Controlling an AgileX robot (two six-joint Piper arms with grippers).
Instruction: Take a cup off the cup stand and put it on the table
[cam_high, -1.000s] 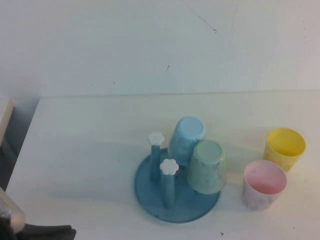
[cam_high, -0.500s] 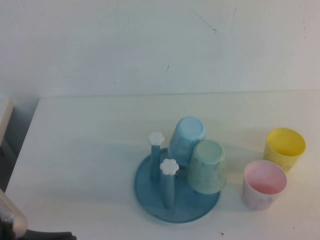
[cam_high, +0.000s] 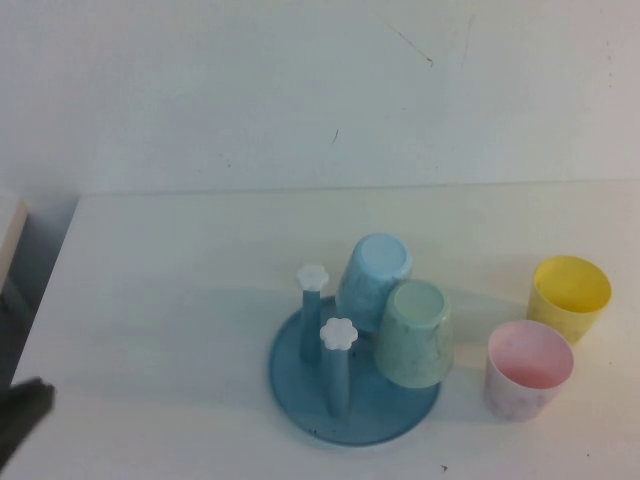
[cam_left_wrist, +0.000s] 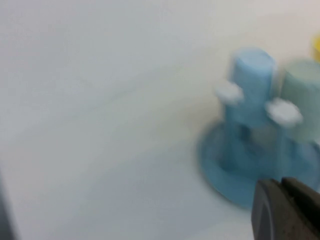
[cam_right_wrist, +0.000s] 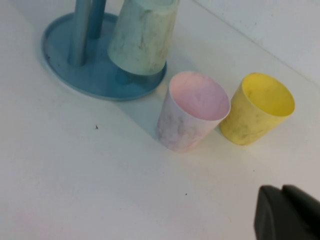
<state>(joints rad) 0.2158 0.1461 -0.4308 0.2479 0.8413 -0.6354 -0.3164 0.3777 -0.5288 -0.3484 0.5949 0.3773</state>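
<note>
The yellow cup (cam_high: 569, 297) stands upright on the white table (cam_high: 170, 290), right of the blue cup stand (cam_high: 300, 385), beside a pink cup (cam_high: 528, 368). It also shows in the right wrist view (cam_right_wrist: 255, 117). A blue cup (cam_high: 373, 278) and a pale green cup (cam_high: 413, 335) sit upside down on the stand's pegs. Two pegs with white flower knobs (cam_high: 338, 333) are bare. My left gripper (cam_high: 20, 420) is a dark shape at the table's front left, far from the stand; in the left wrist view (cam_left_wrist: 285, 210) it is shut and empty. My right gripper (cam_right_wrist: 287, 212) is shut and empty, over bare table near the yellow cup.
The pink cup (cam_right_wrist: 187, 120) stands upright against the yellow cup, between it and the stand's rim (cam_right_wrist: 60, 47). A white wall rises behind the table's back edge (cam_high: 300, 188). The table's left edge (cam_high: 45, 290) drops to a dark gap.
My left arm has shifted at the front left corner: its silver part has gone from view and a dark part now shows at the left edge. The cups and stand have not moved.
</note>
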